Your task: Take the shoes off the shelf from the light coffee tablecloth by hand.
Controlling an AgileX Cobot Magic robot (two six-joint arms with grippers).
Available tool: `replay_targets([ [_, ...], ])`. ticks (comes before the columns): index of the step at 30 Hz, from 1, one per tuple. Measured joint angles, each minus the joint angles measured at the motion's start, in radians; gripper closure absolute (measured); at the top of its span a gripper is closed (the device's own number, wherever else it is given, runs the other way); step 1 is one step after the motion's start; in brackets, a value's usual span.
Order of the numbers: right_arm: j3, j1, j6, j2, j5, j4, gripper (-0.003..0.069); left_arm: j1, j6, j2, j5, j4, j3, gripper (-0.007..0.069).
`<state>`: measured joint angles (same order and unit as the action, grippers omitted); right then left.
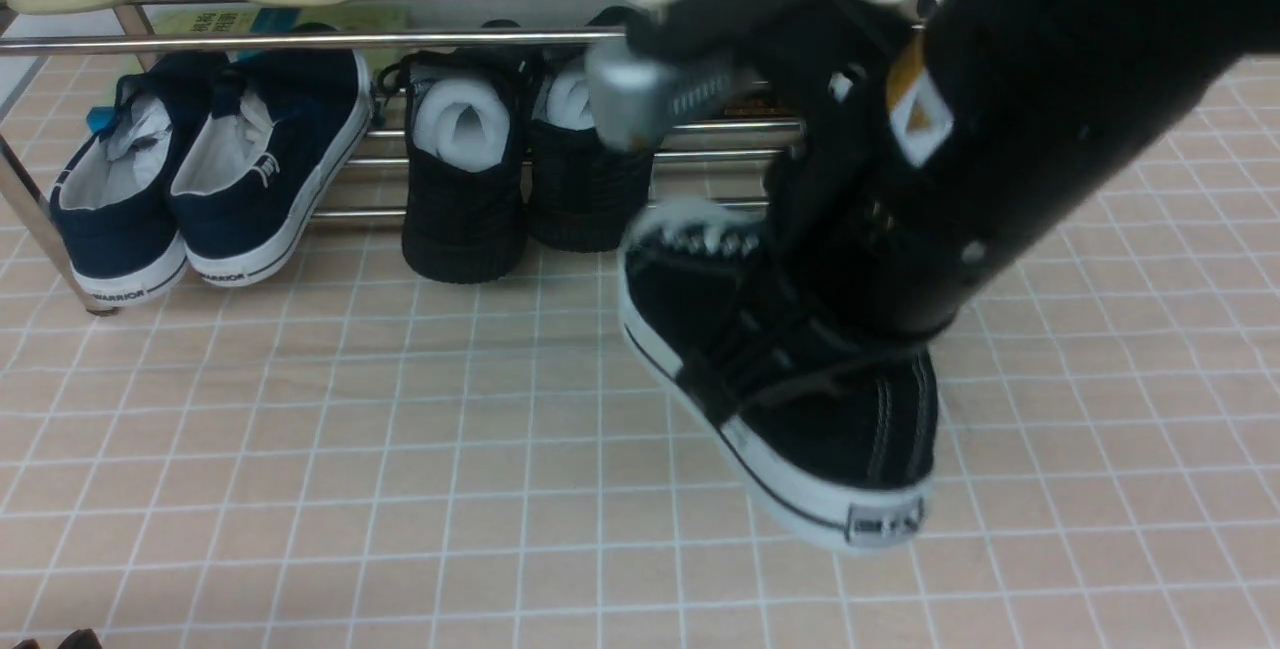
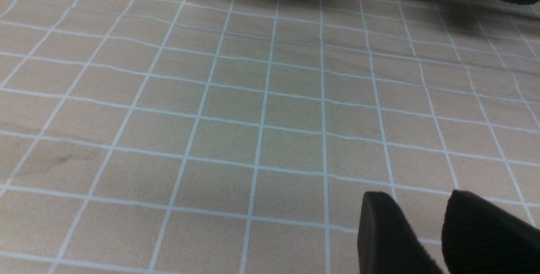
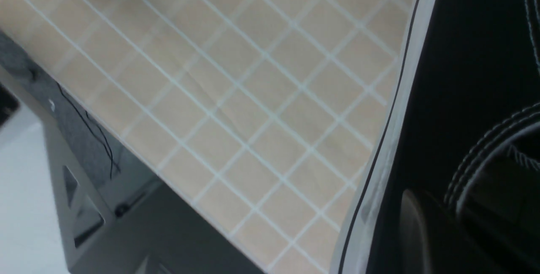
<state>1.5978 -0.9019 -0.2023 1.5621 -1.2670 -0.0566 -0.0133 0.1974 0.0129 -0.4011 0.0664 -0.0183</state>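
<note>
right tool (image 1: 830, 279) clamped on black sneaker (image 1: 800, 409), tilted over gridded tablecloth (image 1: 400, 479), before chrome shelf (image 1: 300, 39), left tool (image 2: 422, 206) apart

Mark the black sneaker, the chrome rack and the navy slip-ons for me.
black sneaker (image 1: 830, 429): front view, canvas side.
chrome rack (image 1: 300, 39): front view, horizontal bar.
navy slip-ons (image 1: 305, 114): front view, one shoe's navy side.

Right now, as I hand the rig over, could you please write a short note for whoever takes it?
Left gripper: open, empty, over the tablecloth.
Right gripper: shut on one black sneaker.
Done: that sneaker is off the rack, tilted, over the tablecloth in front of it.
To do: set it down, release; the second sneaker is not in sight, perhaps behind the arm.
</note>
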Motion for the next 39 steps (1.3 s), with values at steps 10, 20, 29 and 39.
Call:
replay_targets([
  [10, -0.136, 0.000, -0.153, 0.087, 0.173, 0.103, 0.0645, 0.000, 0.000, 0.000, 0.000, 0.000, 0.000, 0.0384],
  [20, -0.136, 0.000, -0.180, 0.221, 0.405, 0.114, 0.0642, 0.000, 0.000, 0.000, 0.000, 0.000, 0.000, 0.0384],
  [29, -0.137, 0.000, -0.289, 0.270, 0.455, 0.169, 0.0641, 0.000, 0.000, 0.000, 0.000, 0.000, 0.000, 0.0384],
  [39, -0.137, 0.000, -0.386, 0.273, 0.467, 0.181, 0.0626, 0.000, 0.000, 0.000, 0.000, 0.000, 0.000, 0.0384],
])
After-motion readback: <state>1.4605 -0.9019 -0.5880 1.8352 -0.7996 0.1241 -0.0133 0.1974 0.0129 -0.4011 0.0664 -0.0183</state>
